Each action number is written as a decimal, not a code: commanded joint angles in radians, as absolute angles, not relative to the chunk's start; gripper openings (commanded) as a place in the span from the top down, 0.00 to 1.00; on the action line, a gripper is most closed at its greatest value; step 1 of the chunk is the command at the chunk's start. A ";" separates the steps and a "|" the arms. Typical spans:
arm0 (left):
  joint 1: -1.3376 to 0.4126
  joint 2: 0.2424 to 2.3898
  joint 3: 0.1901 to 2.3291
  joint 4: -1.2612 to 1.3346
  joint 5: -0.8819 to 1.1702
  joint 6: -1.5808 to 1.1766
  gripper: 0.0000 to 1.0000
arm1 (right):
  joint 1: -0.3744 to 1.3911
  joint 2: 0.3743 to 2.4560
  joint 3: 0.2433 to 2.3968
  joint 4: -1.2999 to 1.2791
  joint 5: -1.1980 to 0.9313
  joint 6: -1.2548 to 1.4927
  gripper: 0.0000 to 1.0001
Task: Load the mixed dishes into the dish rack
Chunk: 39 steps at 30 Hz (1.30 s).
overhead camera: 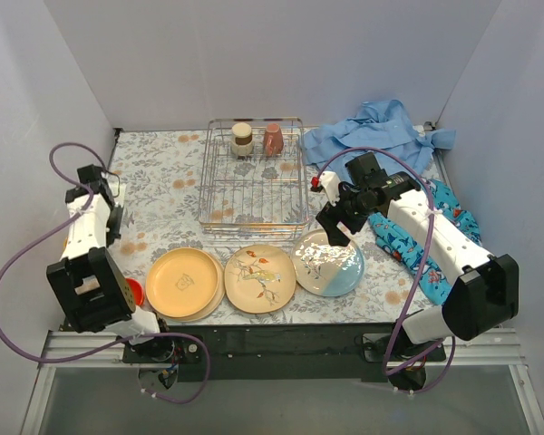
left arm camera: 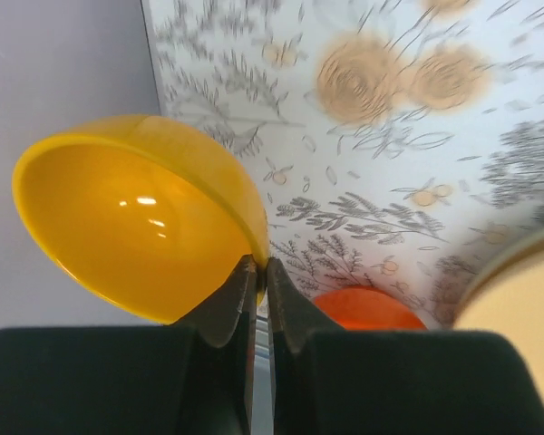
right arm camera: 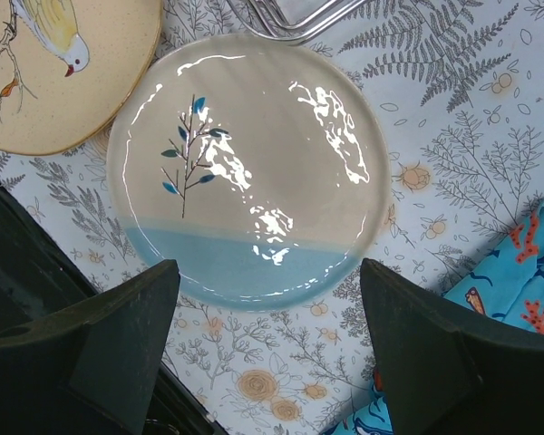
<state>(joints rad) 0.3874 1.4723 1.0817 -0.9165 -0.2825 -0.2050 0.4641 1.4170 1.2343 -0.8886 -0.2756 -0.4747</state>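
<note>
Bowls show best from the left wrist. There the left gripper [left arm camera: 261, 263] has its fingers closed on the rim of a yellow bowl [left arm camera: 136, 217], held on edge above the table. A red bowl [left arm camera: 363, 310] sits below it. The overhead view shows only a sliver of the red one beside the arm.

A flower-printed table cover [overhead camera: 154, 181] lies between pale lilac walls [overhead camera: 281, 54]. Along the near edge, left to right, lie a tan plate [overhead camera: 183, 283], a bird plate [overhead camera: 259, 278] and a cream-and-blue plate [right arm camera: 245, 168]. The dish rack [overhead camera: 254, 195] stands in the far middle with two cups [overhead camera: 242, 138] at its far end. Blue cloths [overhead camera: 381, 131] lie to the right.

The right gripper [right arm camera: 267, 272] hangs over the cream-and-blue plate's far edge, fingers spread wide and holding nothing.
</note>
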 commanded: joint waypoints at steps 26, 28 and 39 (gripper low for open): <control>-0.190 1.703 1.263 0.711 1.195 -1.732 1.00 | 0.357 1.407 1.098 -0.735 0.256 -0.434 0.14; -0.221 1.736 1.224 0.782 1.183 -1.798 1.00 | 0.351 1.393 1.083 -0.739 0.259 -0.428 0.13; -0.275 1.904 1.284 0.720 1.091 -1.846 1.00 | 0.353 1.436 1.104 -0.756 0.276 -0.420 0.14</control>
<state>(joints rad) -0.2840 1.8713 1.2339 0.7643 1.1526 -1.8381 0.3561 1.4204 1.0657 -0.7589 0.2565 -0.4221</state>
